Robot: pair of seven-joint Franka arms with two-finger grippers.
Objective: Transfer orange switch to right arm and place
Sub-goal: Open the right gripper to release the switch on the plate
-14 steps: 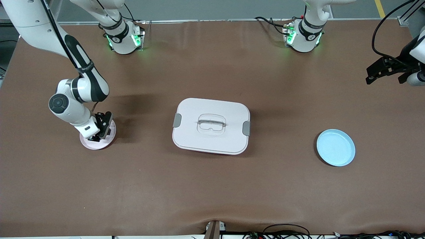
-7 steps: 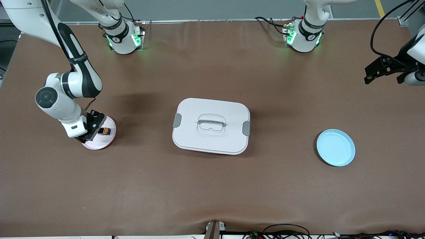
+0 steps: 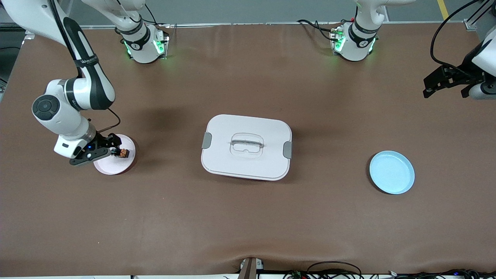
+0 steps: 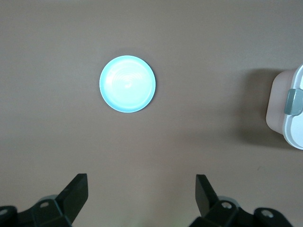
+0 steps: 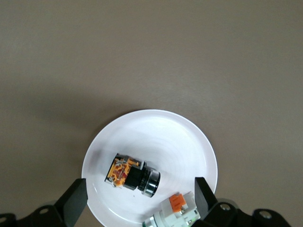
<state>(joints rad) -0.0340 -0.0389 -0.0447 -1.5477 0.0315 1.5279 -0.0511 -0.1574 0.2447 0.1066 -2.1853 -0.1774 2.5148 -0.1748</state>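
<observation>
The orange switch [image 3: 123, 153] lies on its side on the pale pink plate [image 3: 116, 166] at the right arm's end of the table. In the right wrist view the switch [image 5: 131, 174] shows black with an orange middle, on the plate [image 5: 156, 132] next to a white-and-grey piece with an orange patch [image 5: 177, 213]. My right gripper [image 3: 111, 147] hangs open well above the plate, holding nothing, its fingers astride both parts [image 5: 140, 191]. My left gripper [image 3: 445, 91] is open and empty in the air at the left arm's end of the table [image 4: 140, 182].
A white lidded box [image 3: 246, 146] with grey latches stands mid-table; its corner shows in the left wrist view [image 4: 289, 109]. A light blue plate [image 3: 391, 172] lies toward the left arm's end, also in the left wrist view [image 4: 127, 83].
My right gripper has lifted off the pale pink plate and drawn back toward the table's end, uncovering the orange switch on the plate. My left gripper has barely shifted.
</observation>
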